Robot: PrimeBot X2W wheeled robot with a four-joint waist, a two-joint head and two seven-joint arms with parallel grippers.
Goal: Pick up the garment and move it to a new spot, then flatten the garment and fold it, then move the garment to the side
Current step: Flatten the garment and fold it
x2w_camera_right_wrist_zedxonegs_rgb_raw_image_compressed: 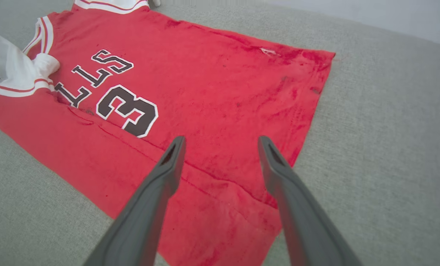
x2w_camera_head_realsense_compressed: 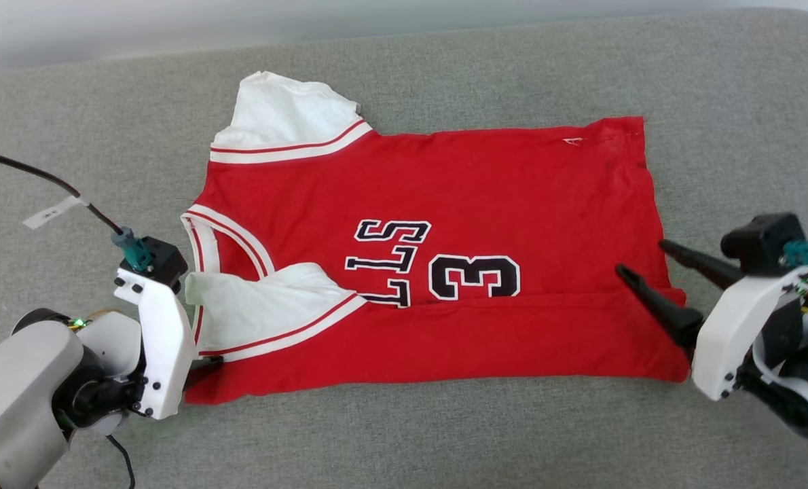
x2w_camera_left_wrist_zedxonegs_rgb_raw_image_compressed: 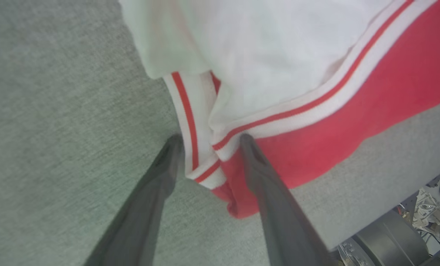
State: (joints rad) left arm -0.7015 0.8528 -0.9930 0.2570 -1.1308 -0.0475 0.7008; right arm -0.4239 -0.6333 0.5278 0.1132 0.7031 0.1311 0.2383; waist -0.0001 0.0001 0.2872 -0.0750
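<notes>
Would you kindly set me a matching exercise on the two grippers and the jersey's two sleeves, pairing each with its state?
1 left gripper
2 right gripper
3 nearer sleeve
4 farther sleeve

A folded onto the red front
B open over the hem end
C spread on the grey surface
D open astride a striped-trim corner

Pairs: 1-D, 2-B, 3-A, 4-C

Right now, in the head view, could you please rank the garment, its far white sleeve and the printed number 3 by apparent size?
Largest: garment.
Next: far white sleeve.
Smallest: number 3, clearly, though the sleeve lies farther from the camera.
</notes>
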